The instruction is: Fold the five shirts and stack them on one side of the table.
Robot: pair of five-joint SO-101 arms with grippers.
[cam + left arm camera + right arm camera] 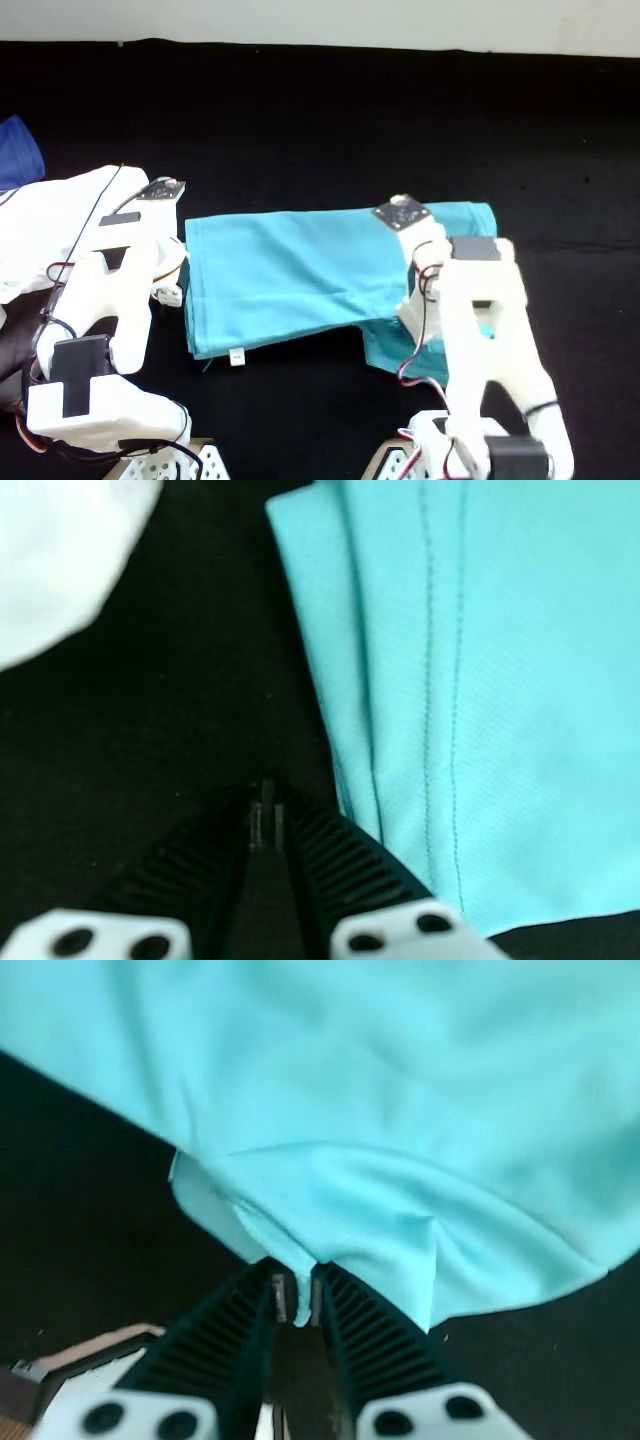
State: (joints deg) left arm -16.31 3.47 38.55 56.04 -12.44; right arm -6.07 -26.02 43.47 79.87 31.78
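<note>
Lying at nine o'clock on the black table (300,110), a white shirt (45,225) is bunched, with a blue cloth (18,150) at ten o'clock. The left gripper (265,818) is fully closed and holds nothing, just beside the nine o'clock edge of the teal shirt (300,265), which lies partly folded in the middle. The right gripper (297,1295), at the shirt's four o'clock corner, is pinched tight on a fold of its cloth.

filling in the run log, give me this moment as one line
teal shirt: partly folded, mid-table | right pincer: shut on teal shirt fold | left pincer: shut, empty, beside its edge | white shirt: at left
</note>
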